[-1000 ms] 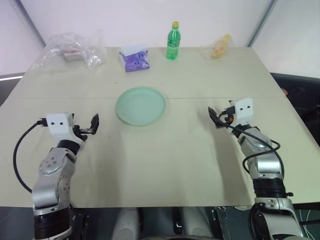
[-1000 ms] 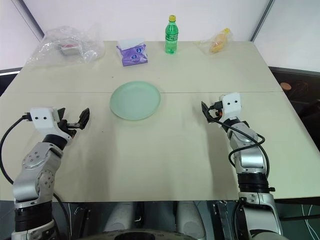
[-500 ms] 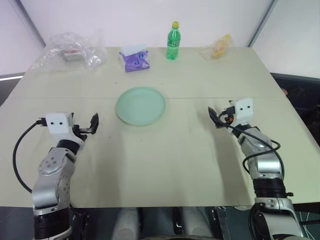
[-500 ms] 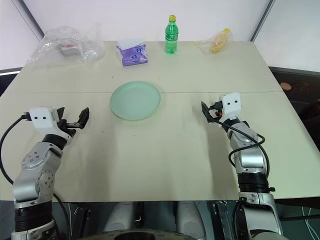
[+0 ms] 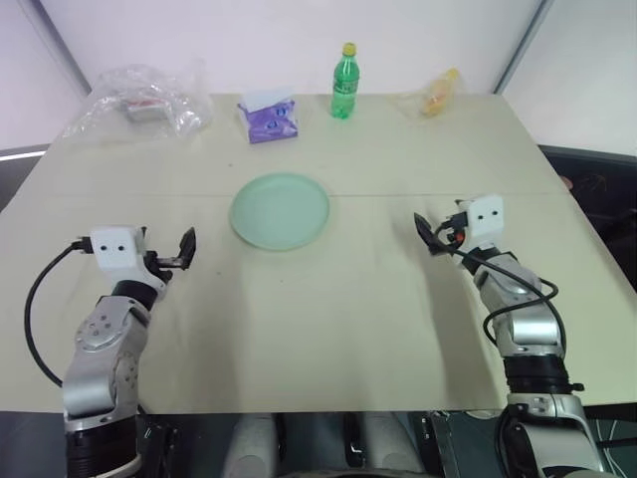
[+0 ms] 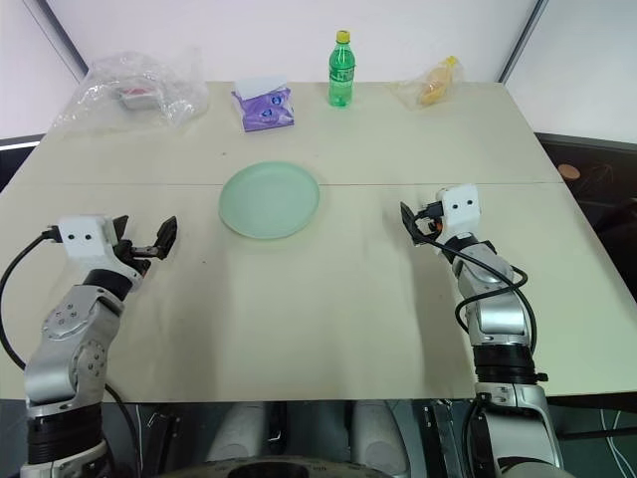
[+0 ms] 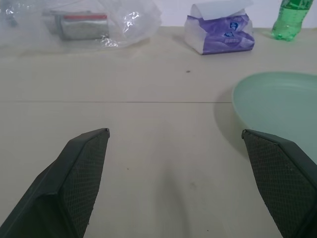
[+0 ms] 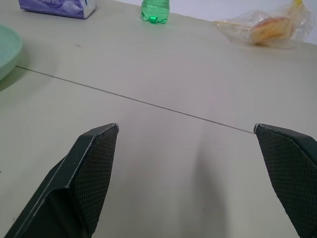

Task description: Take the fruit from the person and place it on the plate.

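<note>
Nothing has really moved since a second ago, both arms sit just where they were. Nearest in, the left gripper (image 5: pixel 185 249) hovers over the table (image 5: pixel 328 329) with its fingers spread wide and nothing between them. Same deal for the right gripper (image 5: pixel 428 235) on the other side, jaws wide apart and empty. Between them and a bit further back lies the plate (image 5: pixel 280 210), bare. Along the far edge sit a crumpled clear bag (image 5: pixel 139 100), a purple tissue pack (image 5: pixel 269 118), a green bottle (image 5: pixel 343 82) and an orange item in clear wrap (image 5: pixel 438 95).
</note>
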